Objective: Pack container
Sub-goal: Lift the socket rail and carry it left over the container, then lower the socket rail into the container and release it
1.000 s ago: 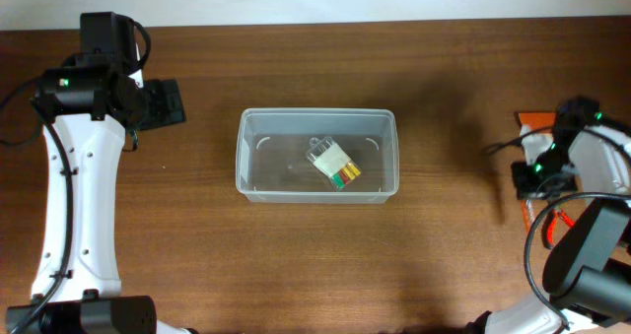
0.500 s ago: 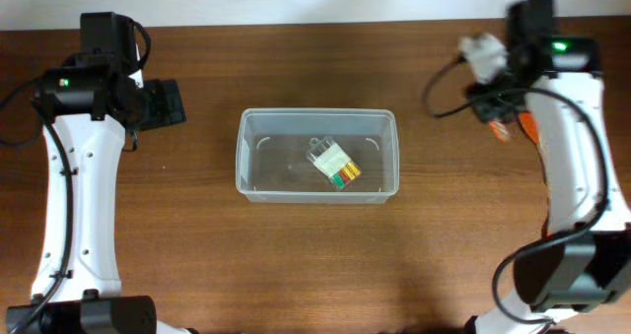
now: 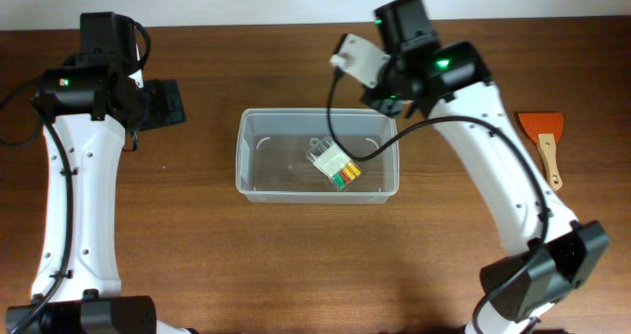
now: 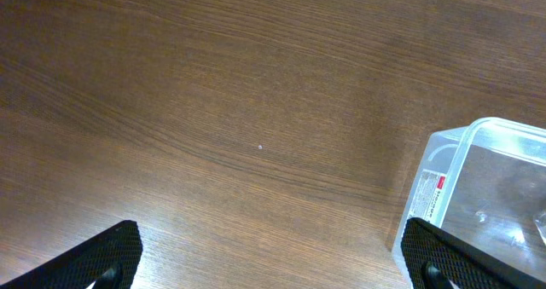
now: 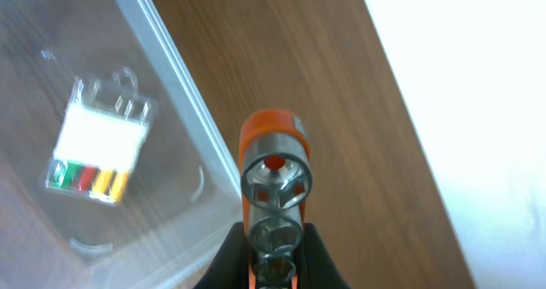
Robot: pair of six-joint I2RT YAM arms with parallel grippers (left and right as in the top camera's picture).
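Note:
The container (image 3: 240, 157), a clear plastic bin, stands mid-table. Inside it lies a small clear case of coloured bits (image 3: 333, 165). My right arm (image 3: 424, 58) hangs over the bin's back right corner. In the right wrist view my right gripper (image 5: 273, 257) is shut on an orange holder of metal sockets (image 5: 275, 174), which points out past the container's rim (image 5: 183, 101); the case (image 5: 98, 148) shows to the left. My left gripper (image 3: 163, 104) stays left of the bin, open and empty, its fingers (image 4: 102, 255) wide apart over bare wood, the container's corner (image 4: 461, 153) beside the right one.
An orange scraper with a wooden handle (image 3: 545, 137) lies near the table's right edge. The table's back edge and a white surface (image 5: 478, 84) run just behind the right gripper.
My right arm has swung from the table's right edge to the container's back right corner, carrying the orange socket holder. The left arm has not moved.

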